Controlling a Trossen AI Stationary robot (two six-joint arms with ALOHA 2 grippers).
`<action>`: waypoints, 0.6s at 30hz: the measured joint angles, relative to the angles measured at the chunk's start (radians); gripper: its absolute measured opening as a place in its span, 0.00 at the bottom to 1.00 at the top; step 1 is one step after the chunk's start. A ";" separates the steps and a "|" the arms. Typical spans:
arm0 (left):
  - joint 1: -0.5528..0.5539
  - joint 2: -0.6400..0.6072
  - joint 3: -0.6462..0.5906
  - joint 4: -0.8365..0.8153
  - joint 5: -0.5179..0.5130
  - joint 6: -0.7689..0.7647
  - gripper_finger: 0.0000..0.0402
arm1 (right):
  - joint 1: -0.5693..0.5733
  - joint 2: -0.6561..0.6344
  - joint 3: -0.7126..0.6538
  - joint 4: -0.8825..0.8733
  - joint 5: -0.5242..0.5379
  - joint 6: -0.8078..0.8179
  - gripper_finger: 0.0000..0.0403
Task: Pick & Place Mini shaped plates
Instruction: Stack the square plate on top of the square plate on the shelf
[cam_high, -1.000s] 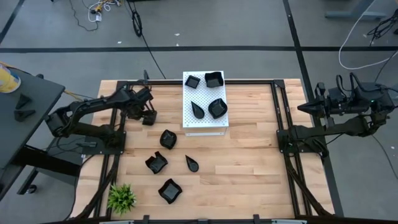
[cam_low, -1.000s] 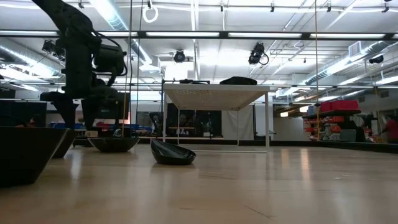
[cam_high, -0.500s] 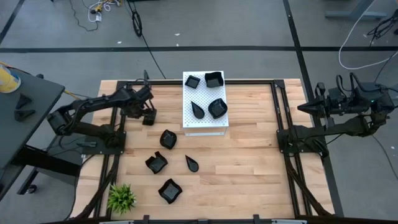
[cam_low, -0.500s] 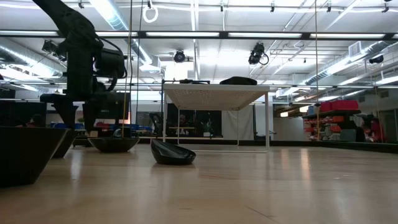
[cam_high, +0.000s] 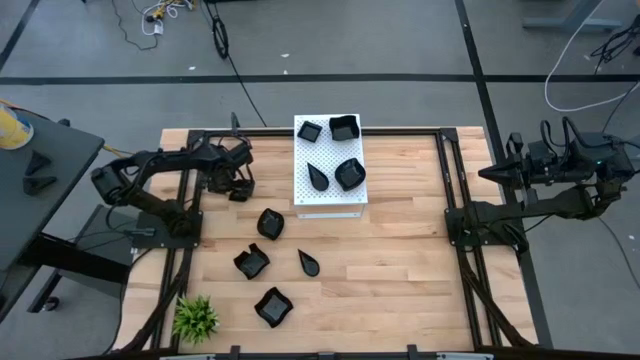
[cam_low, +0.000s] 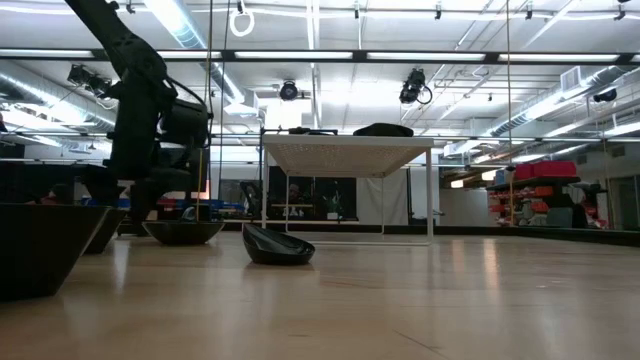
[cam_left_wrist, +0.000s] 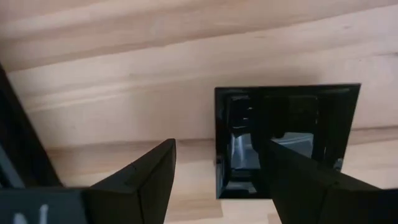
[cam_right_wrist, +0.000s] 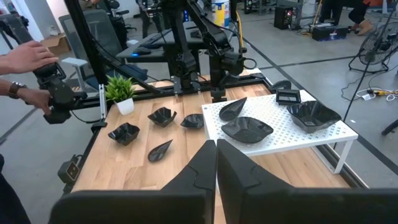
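While its fingers stand apart astride one edge of a small square plate lying on the table left of the white board, the left gripper could clip that rim and skid it; since a second ago, it has come down a little; the right gripper waits pressed together, far right.

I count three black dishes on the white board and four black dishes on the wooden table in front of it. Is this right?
Not quite. The high view shows four black dishes on the white board: a small square one, a larger one, a teardrop one and a rounded one. The count of four on the wooden table in front of it is right.
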 joint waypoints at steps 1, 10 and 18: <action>0.000 0.004 0.000 0.010 0.001 0.000 0.58 | 0.000 0.000 0.000 0.000 0.000 0.000 0.05; 0.000 0.005 0.000 0.032 0.024 -0.007 0.48 | 0.000 0.000 0.000 0.000 0.000 0.000 0.05; 0.000 0.005 0.000 0.031 0.040 -0.008 0.31 | 0.000 0.000 0.000 0.000 0.000 0.000 0.05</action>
